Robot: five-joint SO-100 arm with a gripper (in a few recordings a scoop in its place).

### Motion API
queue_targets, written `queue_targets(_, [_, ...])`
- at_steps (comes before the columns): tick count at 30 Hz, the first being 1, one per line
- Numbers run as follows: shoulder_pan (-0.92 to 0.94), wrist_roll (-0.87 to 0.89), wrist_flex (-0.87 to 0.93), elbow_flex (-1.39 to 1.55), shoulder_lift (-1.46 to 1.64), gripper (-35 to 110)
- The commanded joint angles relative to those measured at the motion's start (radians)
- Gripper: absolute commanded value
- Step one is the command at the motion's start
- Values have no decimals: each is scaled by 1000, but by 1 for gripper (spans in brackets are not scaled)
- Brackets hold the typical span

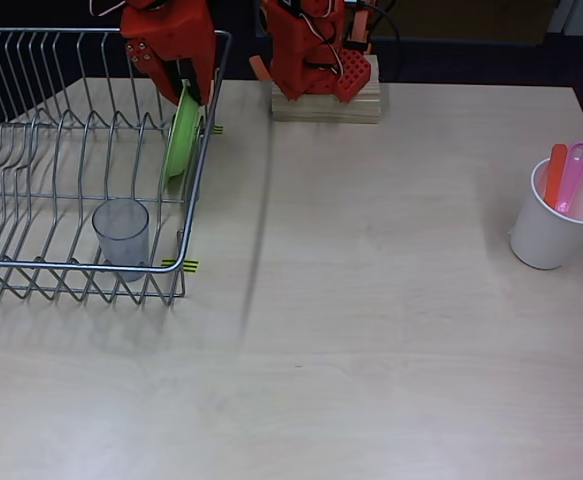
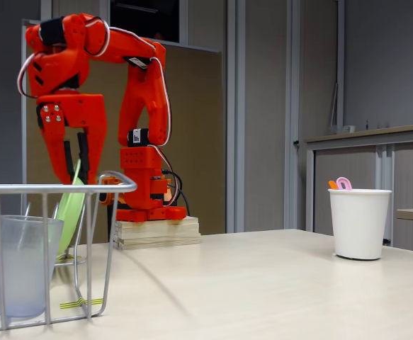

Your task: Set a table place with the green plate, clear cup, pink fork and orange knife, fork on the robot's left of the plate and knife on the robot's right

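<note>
At the right end of the silver wire dish rack (image 1: pixel 31 150), the round lime-green plastic plate (image 1: pixel 182 135) stands on edge between the wires, and the red-orange arm's pointed tool (image 1: pixel 189 98) sits over its upper rim. Its two fingers appear to straddle that rim, clenched on it. Nearer the rack's front edge, the small translucent greyish plastic cup (image 1: pixel 121 231) stands upright inside. Well apart from the rack, on the far right of the pale wood-grain counter (image 1: pixel 371 330), an opaque white paper cup (image 1: pixel 556 230) holds the pink plastic fork (image 1: pixel 574 175) and the orange plastic knife (image 1: pixel 556 175), handles up and touching.

The plate looks thin, stiff and light, with a smooth, likely slippery surface. Its raised rim at the top is probably the best hold, pinched across its thickness. Lifted straight up, it should clear the wires; tilted, it may snag or pivot in the grip.
</note>
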Motion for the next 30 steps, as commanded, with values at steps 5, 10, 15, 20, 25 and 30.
queue_targets(5, [-23, -25, 106, -100, 224, 0])
queue_targets(10, [-75, -49, 215, -230, 373, 0])
queue_targets(15, [-190, -67, 259, -310, 523, 0])
queue_targets(20, [-371, -57, 259, -331, 650, 0])
queue_targets(25, [-578, -35, 245, -307, 730, 0])
queue_targets(30, [-839, 32, 150, -160, 762, 0])
